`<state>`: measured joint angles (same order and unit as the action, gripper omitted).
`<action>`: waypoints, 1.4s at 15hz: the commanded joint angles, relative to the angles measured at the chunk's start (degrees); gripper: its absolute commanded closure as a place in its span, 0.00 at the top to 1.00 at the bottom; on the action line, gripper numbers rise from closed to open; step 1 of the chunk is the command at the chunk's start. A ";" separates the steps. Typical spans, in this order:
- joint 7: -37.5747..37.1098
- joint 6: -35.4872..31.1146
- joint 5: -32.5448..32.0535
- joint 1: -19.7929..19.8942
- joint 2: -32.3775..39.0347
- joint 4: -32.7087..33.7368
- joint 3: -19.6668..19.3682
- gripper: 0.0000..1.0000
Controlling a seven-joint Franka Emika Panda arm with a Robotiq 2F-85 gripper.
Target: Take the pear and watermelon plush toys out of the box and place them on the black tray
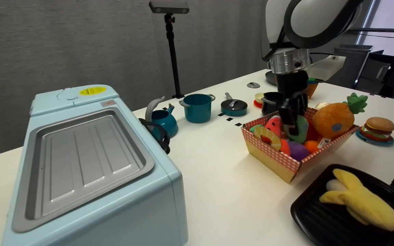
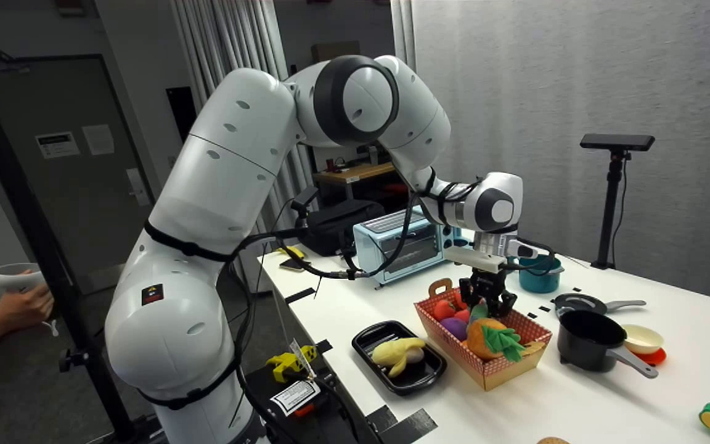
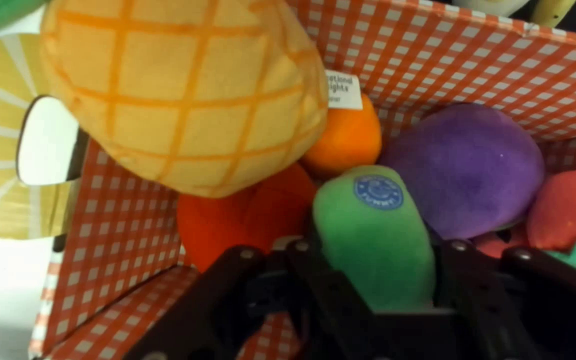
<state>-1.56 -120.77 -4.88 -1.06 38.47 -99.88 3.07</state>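
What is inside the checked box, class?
A pineapple plush, purple plush, orange plush, green plush (probably the pear) and black-spotted red plush, among others. Anything beneath them is covered.

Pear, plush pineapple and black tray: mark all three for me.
Pear (image 3: pixel 375 241): wrist view, on the middle of its green body.
Plush pineapple (image 3: pixel 188 97): wrist view, on its yellow body with orange grid lines.
Black tray (image 1: pixel 322 218): in an exterior view, on its bare ridged floor.

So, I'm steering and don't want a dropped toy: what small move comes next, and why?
Probably close the gripper snugly on the pear before lifting: its fingers stand either side of the pear in the box, and these views leave unclear whether they already grip.
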 commanded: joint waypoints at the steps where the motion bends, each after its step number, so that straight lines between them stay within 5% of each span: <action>1: -0.70 5.56 1.10 -1.20 -2.60 0.20 -0.70 0.11; 3: -1.87 8.83 0.96 -1.78 -5.24 -0.56 -0.75 0.03; 12: -2.76 13.42 3.37 -5.31 -18.33 -6.41 2.51 0.05; 21: -3.33 10.95 8.19 -10.21 -19.16 -13.59 7.18 0.05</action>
<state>-3.99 -107.89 1.45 -10.24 20.08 -110.44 9.63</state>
